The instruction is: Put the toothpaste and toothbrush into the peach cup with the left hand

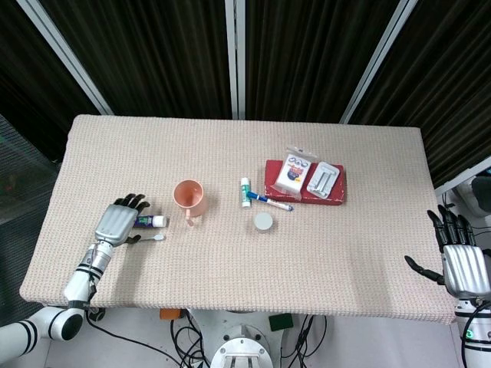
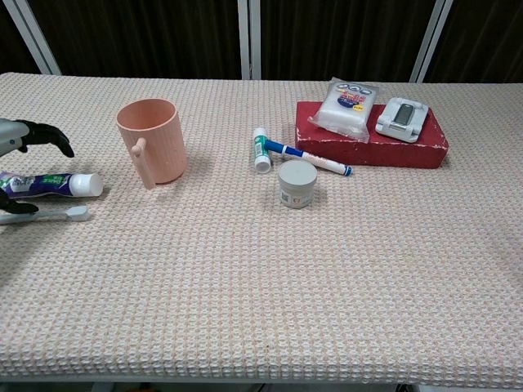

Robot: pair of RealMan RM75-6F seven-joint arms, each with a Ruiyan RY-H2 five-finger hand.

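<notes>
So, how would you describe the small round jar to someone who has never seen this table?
Start from the flat red box at the right back of the beige woven table cover. A blue marker pen lies along its front left edge, and the small round grey-white jar stands just in front of that pen. It is the only short, upright, lidded pot there; the things beside it are long and lying down.
</notes>
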